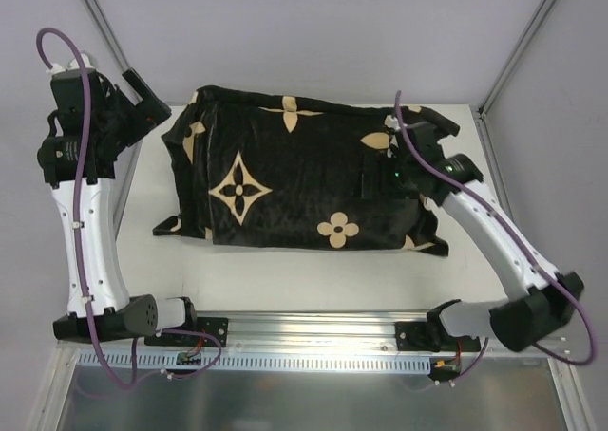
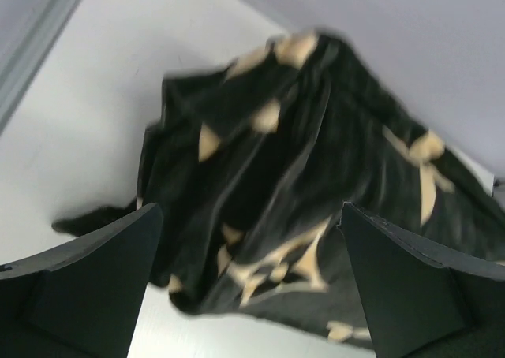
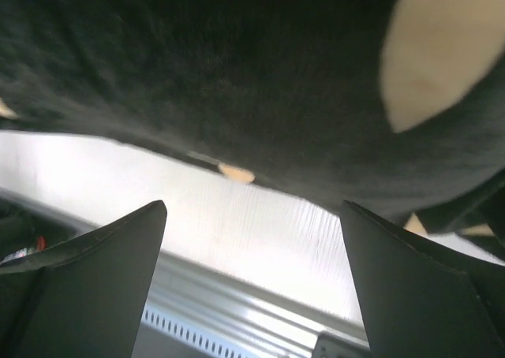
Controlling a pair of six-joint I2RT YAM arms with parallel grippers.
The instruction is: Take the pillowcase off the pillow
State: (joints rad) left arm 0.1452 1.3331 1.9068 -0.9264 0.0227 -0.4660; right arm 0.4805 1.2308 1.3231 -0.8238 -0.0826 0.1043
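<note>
The pillowcase (image 1: 294, 175), black with tan flower and star motifs, lies rumpled across the middle of the white table (image 1: 285, 270). The white pillow is hidden; only black fabric shows. My left gripper (image 1: 152, 97) is open and empty, raised off the pillowcase's left end, which fills the left wrist view (image 2: 316, 161) between the spread fingers (image 2: 95, 279). My right gripper (image 1: 385, 182) is open and empty, raised over the pillowcase's right end. In the right wrist view the fabric (image 3: 237, 82) hangs above its spread fingers (image 3: 418, 287), not held.
A metal rail (image 1: 313, 331) runs along the table's near edge between the arm bases; it also shows in the right wrist view (image 3: 237, 311). Frame posts (image 1: 518, 51) stand at the back corners. Bare table lies in front of the pillowcase.
</note>
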